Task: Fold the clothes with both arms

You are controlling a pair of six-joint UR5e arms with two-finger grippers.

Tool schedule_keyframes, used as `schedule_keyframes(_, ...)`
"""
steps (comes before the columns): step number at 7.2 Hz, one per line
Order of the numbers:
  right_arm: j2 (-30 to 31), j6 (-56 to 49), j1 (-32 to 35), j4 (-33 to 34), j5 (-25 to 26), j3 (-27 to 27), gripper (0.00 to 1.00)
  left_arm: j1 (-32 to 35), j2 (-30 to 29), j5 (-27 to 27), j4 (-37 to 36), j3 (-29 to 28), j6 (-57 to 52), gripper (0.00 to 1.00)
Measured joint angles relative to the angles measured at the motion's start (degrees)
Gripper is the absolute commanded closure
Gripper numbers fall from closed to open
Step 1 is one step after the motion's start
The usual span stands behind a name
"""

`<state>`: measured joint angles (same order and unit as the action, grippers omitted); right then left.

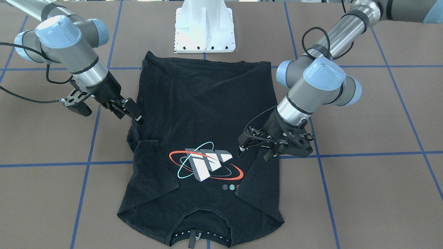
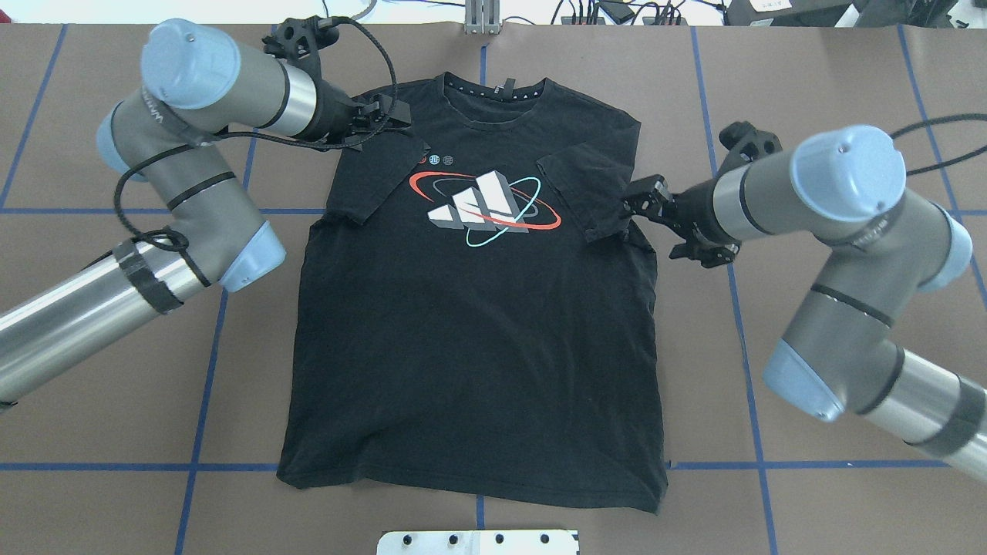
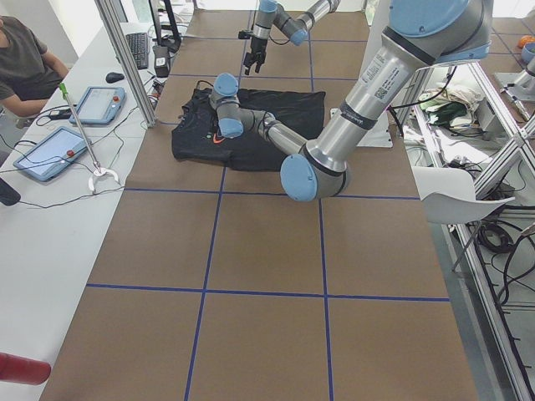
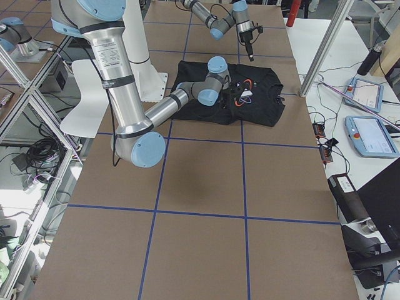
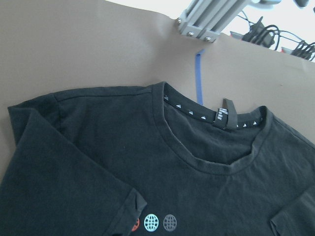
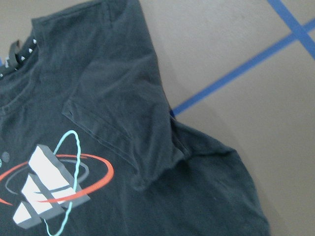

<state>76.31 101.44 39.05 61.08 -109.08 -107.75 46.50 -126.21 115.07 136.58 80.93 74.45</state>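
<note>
The black T-shirt (image 2: 470,331) lies flat and print side up on the brown table (image 2: 810,77), midway between the two arms. Its hem is nearest the white base plate (image 1: 205,31) and its collar (image 2: 493,96) is at the far edge. The white, red and teal logo (image 2: 484,208) is centred on the chest, with three small dots (image 2: 436,160) above it toward the robot's left. Both short sleeves are folded inward over the chest: the left-side sleeve (image 2: 370,181) covers part of the red dot, and the right-side sleeve (image 2: 586,185) ends just beside the logo.

The left gripper (image 2: 385,123) hangs over the shoulder of the left-side sleeve, its fingers parted and nothing between them. The right gripper (image 2: 638,200) is at the shirt's right edge, just beside the folded sleeve. Its fingers are also parted and grasp nothing, though whether a fingertip touches the cloth cannot be told.

Blue tape lines (image 2: 740,308) divide the table into squares. In the exterior left view, a seated person (image 3: 25,58) is at a side bench with two tablets (image 3: 104,104).
</note>
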Motion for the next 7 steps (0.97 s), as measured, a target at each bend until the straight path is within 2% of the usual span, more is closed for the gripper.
schedule_keyframes(1,6.36,3.34,-4.90,0.01,4.11,-6.42,0.00,-0.05,3.29,1.07,0.05,4.61,0.92,0.00)
schedule_keyframes(3,16.28,11.86,-20.63,0.87,19.34,-16.62,0.01,-0.15,5.52,1.67,0.02,8.00,1.92,0.00)
schedule_keyframes(5,18.97,16.48,-36.88,7.72,36.80,-20.38,0.01,-0.18,5.91,1.73,0.00,8.38,2.15,0.00)
schedule_keyframes(6,19.04,17.31,-41.13,10.09,41.30,-20.61,0.01,-0.18,5.94,1.72,0.00,8.38,2.18,0.00)
schedule_keyframes(7,18.94,18.67,-43.47,11.08,43.18,-20.58,0.01,-0.18,5.96,1.68,0.00,8.38,2.18,0.00)
